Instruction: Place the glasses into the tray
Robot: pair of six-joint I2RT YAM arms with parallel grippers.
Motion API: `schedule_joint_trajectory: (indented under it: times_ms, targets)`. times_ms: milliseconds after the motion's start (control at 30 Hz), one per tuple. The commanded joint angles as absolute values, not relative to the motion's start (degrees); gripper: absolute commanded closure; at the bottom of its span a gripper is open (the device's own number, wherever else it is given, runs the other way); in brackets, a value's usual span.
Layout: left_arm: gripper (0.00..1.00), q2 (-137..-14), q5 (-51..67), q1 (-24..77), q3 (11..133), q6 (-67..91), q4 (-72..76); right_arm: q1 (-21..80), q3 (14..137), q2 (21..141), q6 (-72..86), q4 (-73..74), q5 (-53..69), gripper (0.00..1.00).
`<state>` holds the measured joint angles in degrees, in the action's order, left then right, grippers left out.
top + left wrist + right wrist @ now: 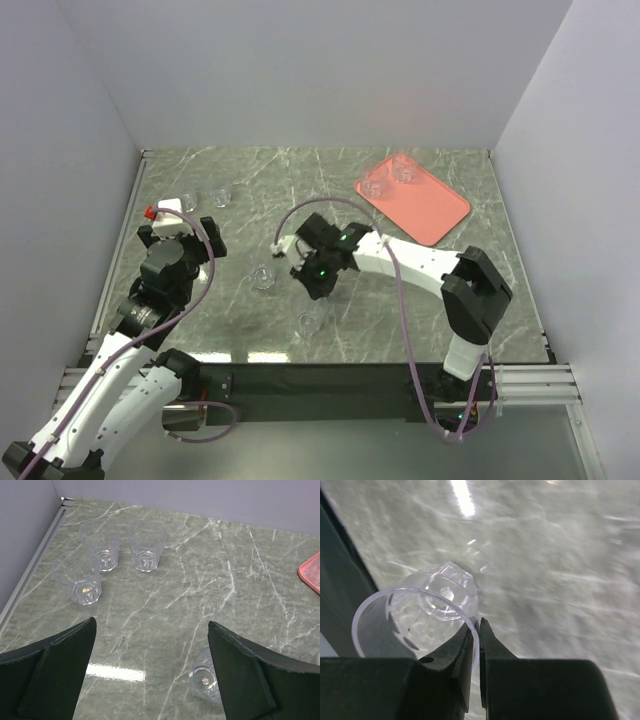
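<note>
My right gripper (477,625) is shut on the rim of a clear glass (420,615), one finger inside and one outside, held above the blurred marble top. In the top view this gripper (310,283) is mid-table, with a glass (312,320) just beyond its fingertips. My left gripper (150,645) is open and empty over the table; in the top view it (178,225) is at the left. Three glasses (147,545) (102,547) (82,580) stand ahead of it near the back-left corner. Another glass (205,680) (264,277) stands by its right finger. The pink tray (430,210) at the back right holds two glasses (375,183) (404,168).
Grey walls close in the marble table (450,300) on the left, back and right. A metal rail (30,570) runs along the left edge. The tray's corner (312,572) shows at the right of the left wrist view. A purple cable (300,210) loops over the right arm.
</note>
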<state>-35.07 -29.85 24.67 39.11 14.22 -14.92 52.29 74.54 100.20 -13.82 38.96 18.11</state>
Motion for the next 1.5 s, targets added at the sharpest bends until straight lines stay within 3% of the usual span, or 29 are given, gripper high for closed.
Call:
schedule_joint_trajectory:
  times_ms: [0,300,667,1000,1467]
  targets:
    - [0.01,-34.28,-29.62,24.43,39.73,13.18,-14.06,43.44,78.84,95.63,-20.21,42.45,23.19,1.0]
    - [0.01,-34.28,-28.48,24.35,39.73,13.1,-13.97,21.11,82.09,91.76,-19.07,40.0,22.6,1.0]
    - [0.01,-34.28,-28.39,24.35,39.64,13.01,-13.97,0.72,93.06,100.71,-9.76,35.25,17.49,1.0]
    - [0.01,-34.72,-28.21,24.26,39.64,12.92,-13.8,-6.67,103.44,111.78,-0.09,34.28,10.73,1.0]
    - [0.01,-35.42,-28.04,24.08,39.64,12.66,-13.97,-6.94,118.65,124.18,6.85,37.35,2.2,1.0]
